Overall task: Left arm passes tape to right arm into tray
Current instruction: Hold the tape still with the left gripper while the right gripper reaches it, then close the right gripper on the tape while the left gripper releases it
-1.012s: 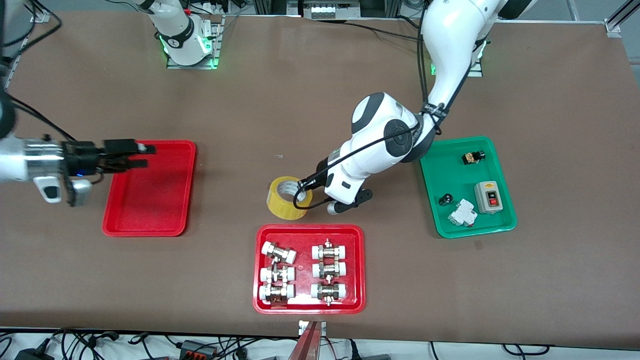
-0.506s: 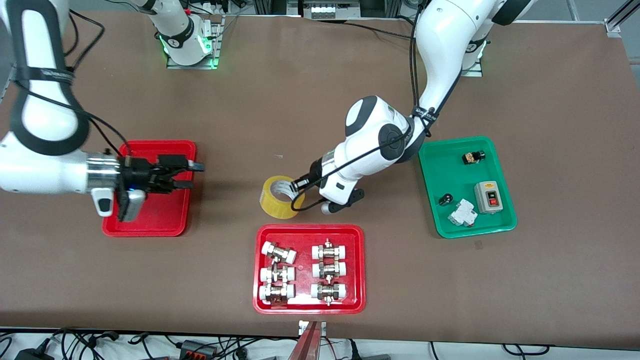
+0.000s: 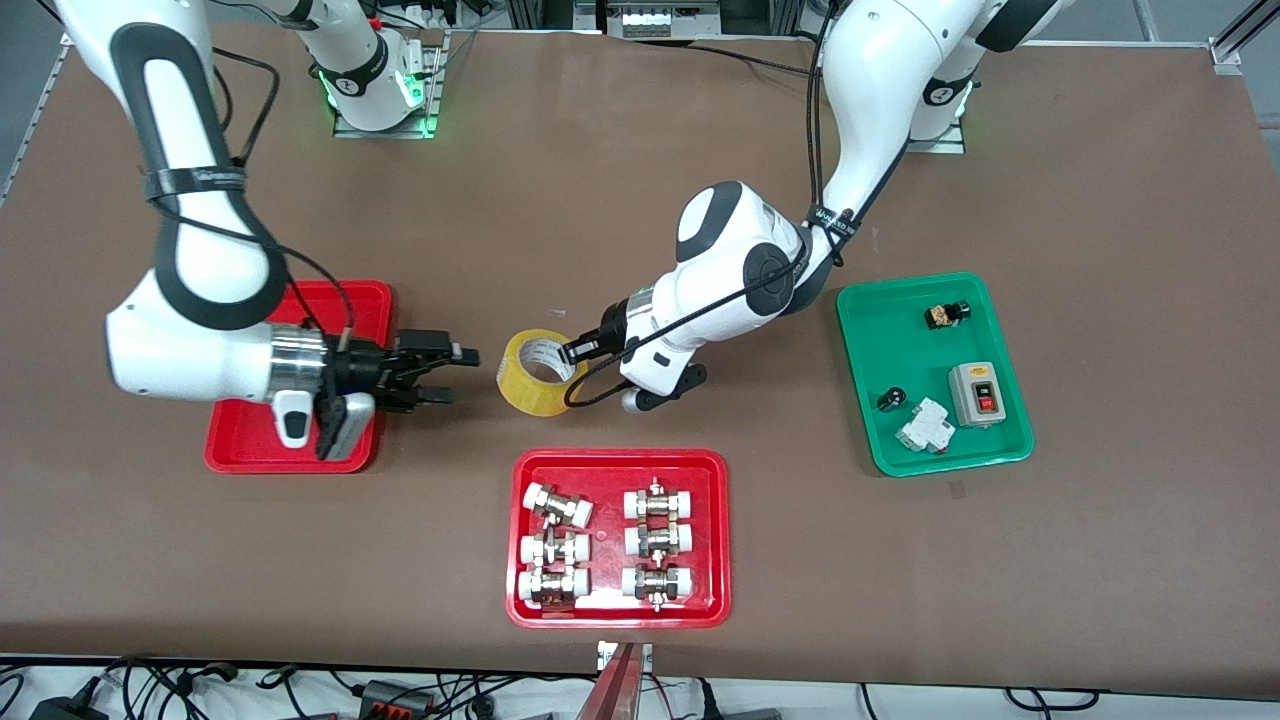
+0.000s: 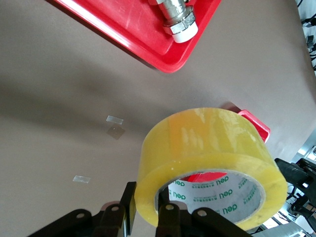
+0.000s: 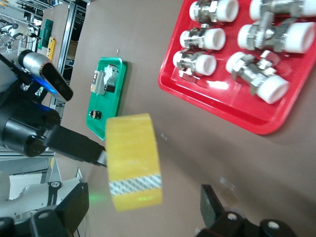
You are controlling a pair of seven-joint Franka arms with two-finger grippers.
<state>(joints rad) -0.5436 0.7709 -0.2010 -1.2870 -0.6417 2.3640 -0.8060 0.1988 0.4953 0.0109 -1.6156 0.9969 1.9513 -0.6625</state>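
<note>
Left gripper pinches the tape aloft, just beside the tray; right gripper, fingers spread, faces the roll. Handover and placing in the tray are not yet done.

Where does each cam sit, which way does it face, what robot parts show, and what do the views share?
Front view: high across the table, facing both arms; left gripper holds the tape, right gripper is open beside the red tray.
Left wrist view: on the left wrist, looking along its fingers at the tape.
Right wrist view: on the right wrist, facing the tape; own fingertips show.
Shared: the tape, the fittings tray.
</note>
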